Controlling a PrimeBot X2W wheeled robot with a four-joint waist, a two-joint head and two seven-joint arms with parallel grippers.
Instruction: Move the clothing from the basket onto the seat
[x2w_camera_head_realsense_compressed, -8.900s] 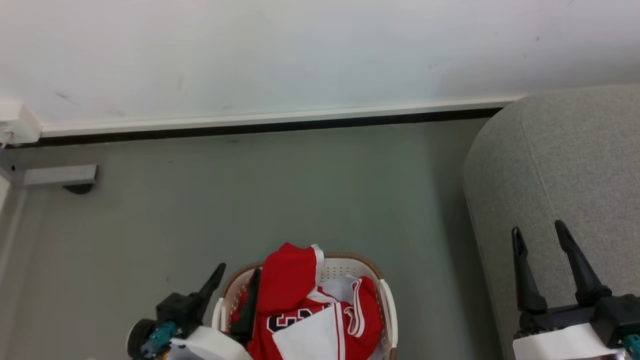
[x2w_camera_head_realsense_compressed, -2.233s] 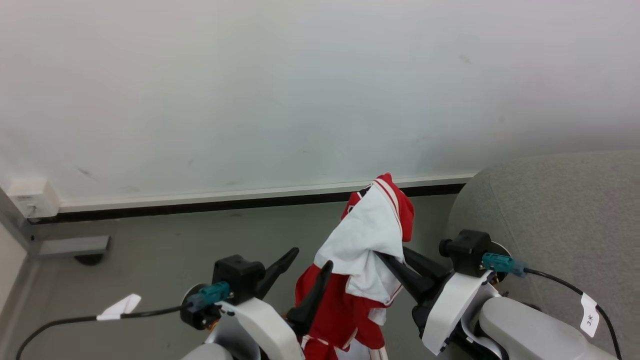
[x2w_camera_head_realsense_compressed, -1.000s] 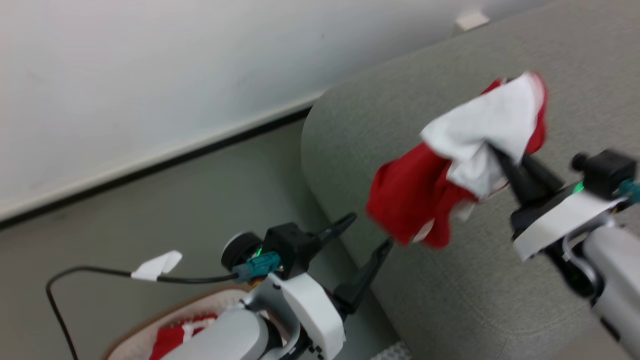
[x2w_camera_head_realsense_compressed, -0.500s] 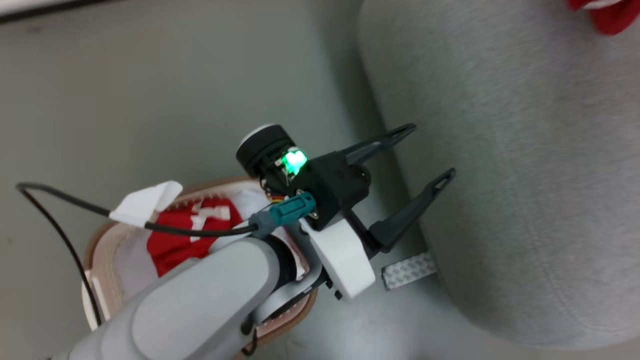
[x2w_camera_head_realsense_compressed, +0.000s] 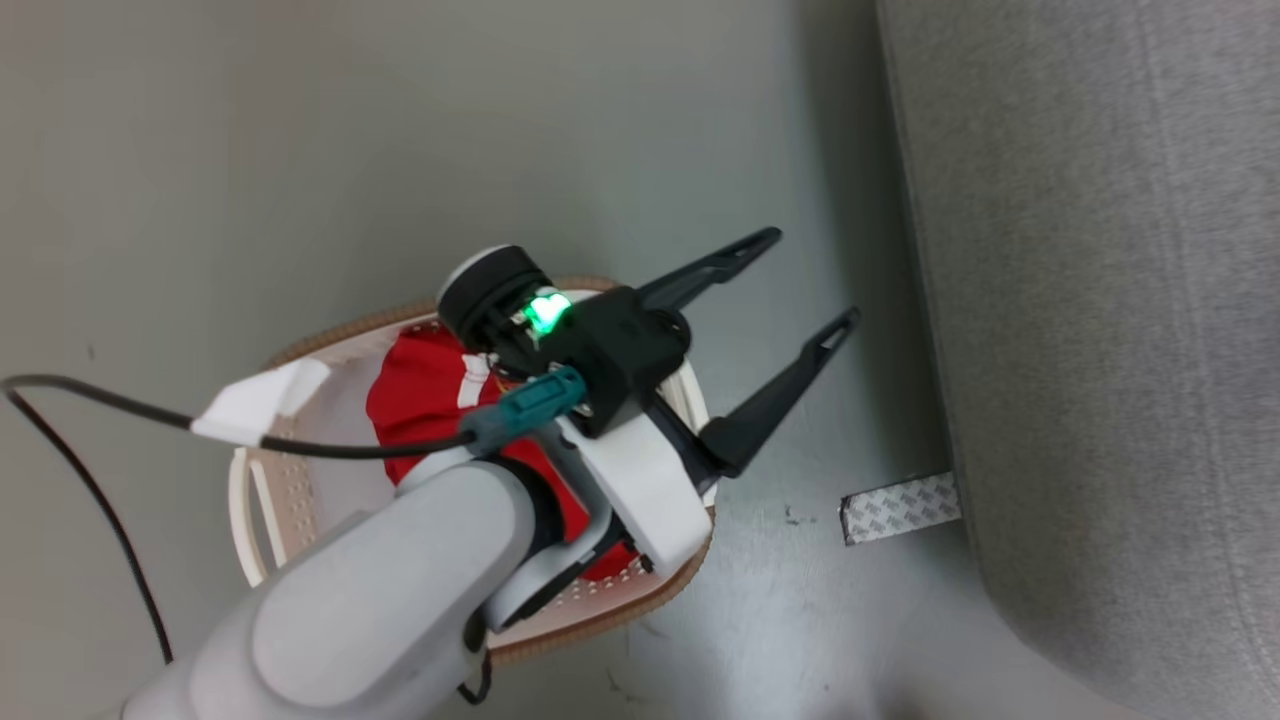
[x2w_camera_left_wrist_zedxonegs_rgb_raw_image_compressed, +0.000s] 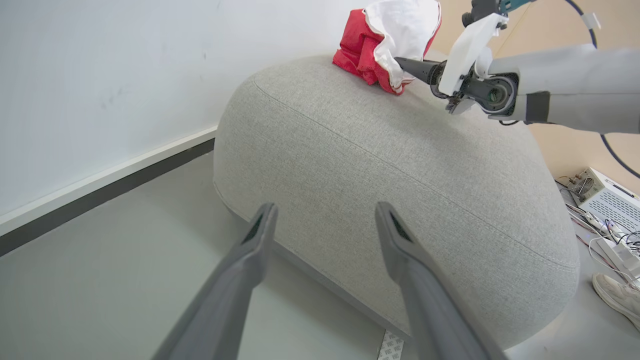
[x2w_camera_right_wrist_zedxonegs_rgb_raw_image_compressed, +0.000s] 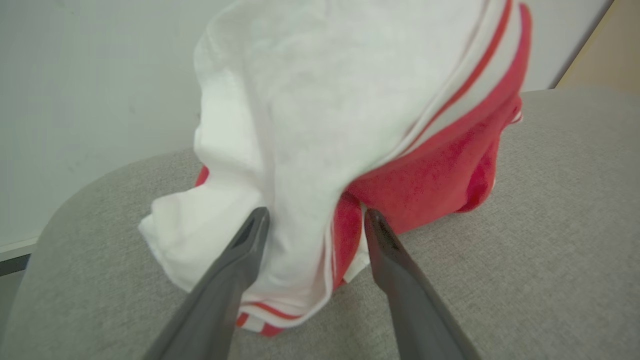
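Note:
One piece of red and white clothing (x2w_camera_right_wrist_zedxonegs_rgb_raw_image_compressed: 325, 100) lies bunched on top of the light-grey seat (x2w_camera_right_wrist_zedxonegs_rgb_raw_image_compressed: 550, 225). My right gripper (x2w_camera_right_wrist_zedxonegs_rgb_raw_image_compressed: 316, 213) is open, its fingers spread either side of the fabric's lower folds. From the left wrist view the same clothing (x2w_camera_left_wrist_zedxonegs_rgb_raw_image_compressed: 385, 40) sits at the far top of the seat (x2w_camera_left_wrist_zedxonegs_rgb_raw_image_compressed: 400, 165), with the right gripper (x2w_camera_left_wrist_zedxonegs_rgb_raw_image_compressed: 407, 64) against it. More red clothing (x2w_camera_head_realsense_compressed: 420, 400) lies in the white basket (x2w_camera_head_realsense_compressed: 290, 500) on the floor. My left gripper (x2w_camera_head_realsense_compressed: 812, 277) hangs open and empty above the basket's right rim, pointing at the seat (x2w_camera_head_realsense_compressed: 1100, 300).
A patch of grey tape (x2w_camera_head_realsense_compressed: 900, 507) lies on the floor at the seat's foot. A white wall with a dark baseboard (x2w_camera_left_wrist_zedxonegs_rgb_raw_image_compressed: 100, 185) runs behind. Electronics and cables (x2w_camera_left_wrist_zedxonegs_rgb_raw_image_compressed: 605, 200) and a shoe (x2w_camera_left_wrist_zedxonegs_rgb_raw_image_compressed: 617, 295) lie beyond the seat. A black cable (x2w_camera_head_realsense_compressed: 100, 480) trails from my left wrist.
The head camera has swung down onto the basket. My right gripper carried the garment onto the seat and its jaws have spread apart. The left gripper stays open.

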